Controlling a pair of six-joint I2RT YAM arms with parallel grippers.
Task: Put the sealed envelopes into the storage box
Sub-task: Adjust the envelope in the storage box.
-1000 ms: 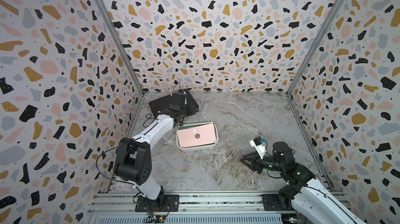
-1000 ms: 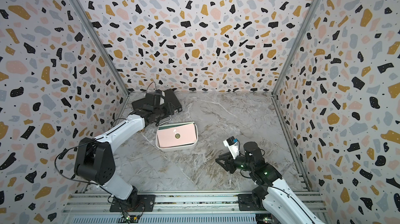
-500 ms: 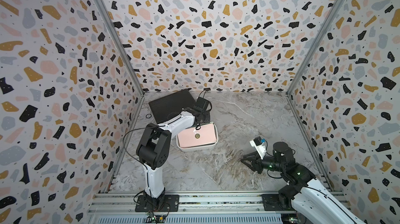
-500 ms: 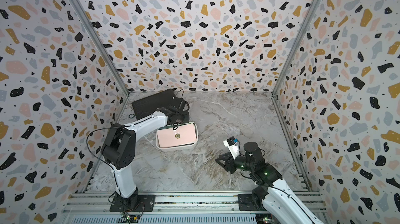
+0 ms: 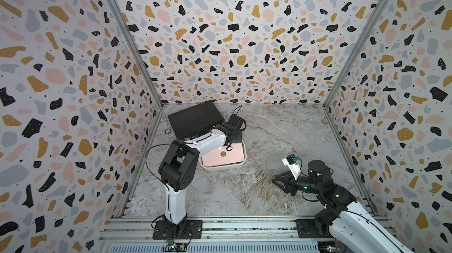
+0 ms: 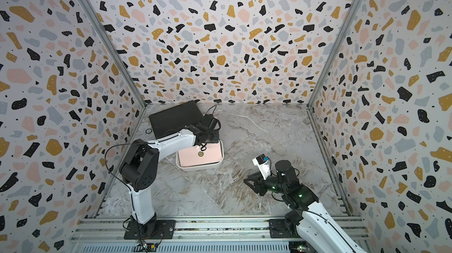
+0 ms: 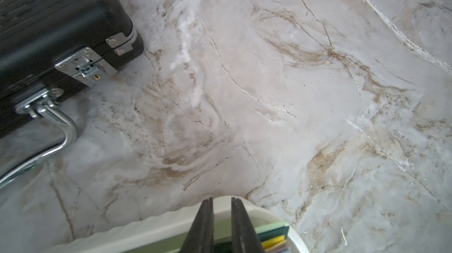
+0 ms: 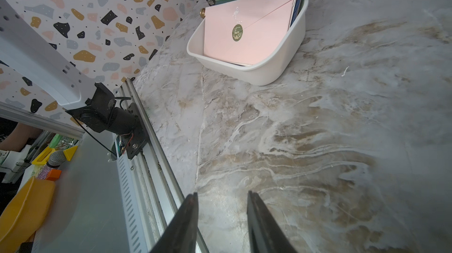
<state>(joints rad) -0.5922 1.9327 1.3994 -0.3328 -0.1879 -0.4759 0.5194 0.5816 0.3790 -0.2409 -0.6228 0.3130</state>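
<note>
My left tool [image 7: 222,201] has swung from the black briefcase [image 5: 193,118] to the far rim of the storage box [image 5: 221,168], jaws now narrow and seemingly empty; the sealed envelopes [image 5: 223,157] sit stacked inside, pink on top, so packing looks nearly finished, right tool [image 8: 221,194] half-open, idle.

I work over a marble-patterned tabletop [image 5: 281,129], grey-white with brown veining. The white storage box [image 5: 221,169] sits directly on it, left of centre in both top views. Behind the box, toward the far left corner, a black ribbed briefcase [image 5: 193,117] lies flat, with its metal handle [image 7: 61,127] on the side facing the box. My left wrist view shows bare marble between the two. A small dark ring [image 5: 167,131] lies beside the briefcase, near the left wall.
</note>
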